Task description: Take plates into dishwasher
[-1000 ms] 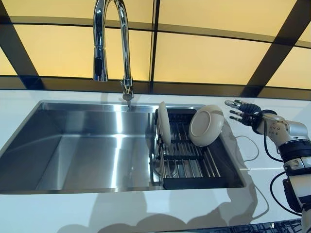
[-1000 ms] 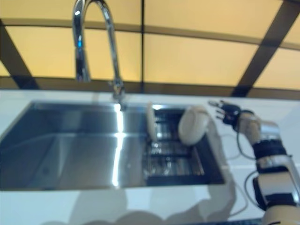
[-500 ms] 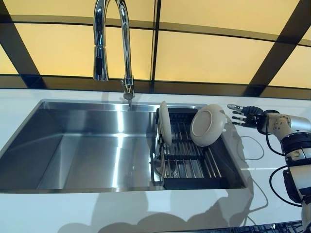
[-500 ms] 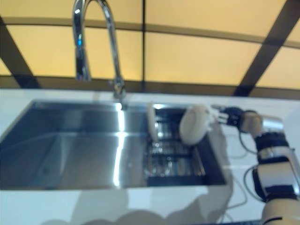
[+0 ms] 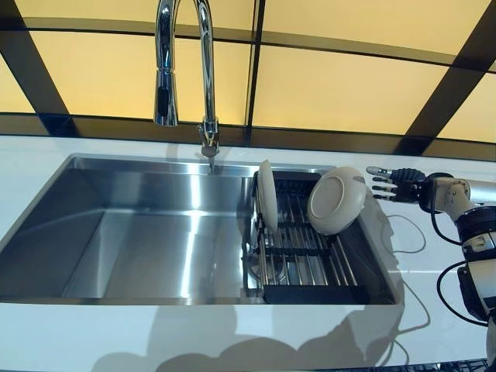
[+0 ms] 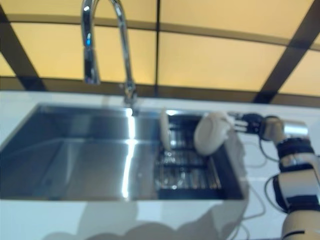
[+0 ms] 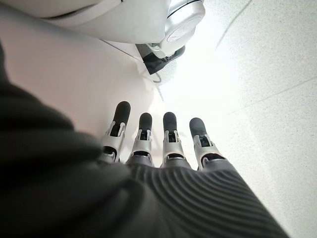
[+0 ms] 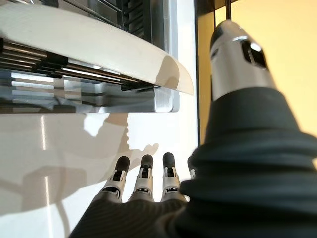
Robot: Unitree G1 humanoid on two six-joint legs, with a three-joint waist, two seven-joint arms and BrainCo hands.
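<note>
1. The right hand point(image 5: 397, 184) hangs over the white table point(image 5: 434, 256) just beside the sink's right rim, fingers straight and spread, pointing at the round plate point(image 5: 336, 201). It holds nothing. In the head views the fingertips lie very close to the plate's rim; whether they touch it cannot be told.

2. In the right wrist view the fingers point(image 8: 143, 181) are stretched out in a row with the thumb apart above them, and the plate's pale edge point(image 8: 99, 42) lies ahead of them, across the rack bars.

3. That round plate leans tilted against the right side of the black dish rack point(image 5: 306, 267), its underside turned toward the front.

4. Past it, farther from the hand, a second plate point(image 5: 266, 195) stands upright on edge at the rack's left side.

5. The rack sits in the right end of the steel sink point(image 5: 139, 232); the tall chrome faucet point(image 5: 186, 70) rises behind the basin, well away from the hand.

6. The left hand point(image 7: 163, 144) shows only in its own wrist view, fingers straight and relaxed, holding nothing, with pale floor beyond it.
</note>
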